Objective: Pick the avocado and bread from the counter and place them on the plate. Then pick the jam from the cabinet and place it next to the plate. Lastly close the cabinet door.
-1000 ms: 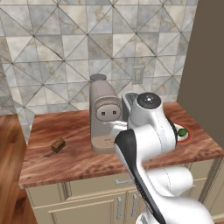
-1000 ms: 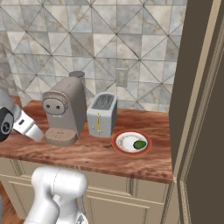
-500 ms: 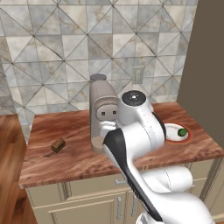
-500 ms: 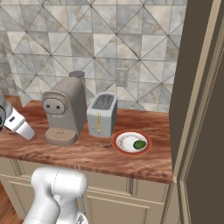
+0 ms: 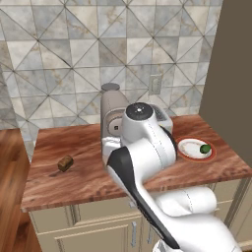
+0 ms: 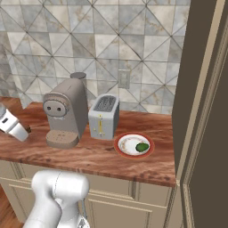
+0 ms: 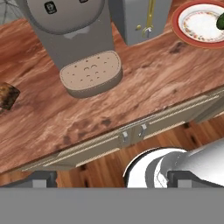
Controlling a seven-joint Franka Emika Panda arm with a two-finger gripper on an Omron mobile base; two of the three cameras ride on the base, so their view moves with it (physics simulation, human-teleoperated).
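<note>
Left base view: arm [image 5: 142, 147] rose in front of the coffee machine [image 5: 112, 118], hiding most of it. Bread [image 5: 65, 163] lay on the counter [image 5: 74, 182] well to the left, alone on bare wood. Plate [image 5: 196, 148] sat near the right end of the counter w/ avocado [image 5: 205, 148] on its right part.

Right base view: coffee machine [image 6: 66, 112] and toaster [image 6: 103, 116] stood side by side at the back of the counter [image 6: 89, 156]. Plate [image 6: 134, 145] just in front-right of the toaster, avocado [image 6: 142, 147] resting on it, right of centre. Cabinet door [image 6: 209, 133] stood at the far right edge, dark brown face showing. Part of the arm [image 6: 12, 127] white at the left edge, over the counter.

Hand view: gripper [image 7: 111, 180] open wide, fingers [image 7: 41, 179] far apart, nothing between them. Looked down on the counter's front edge [image 7: 131, 100]; coffee machine base [image 7: 89, 72] ahead, bread [image 7: 6, 97] at the left edge, plate [image 7: 199, 24] w/ avocado [image 7: 220, 20] at upper right.
</note>
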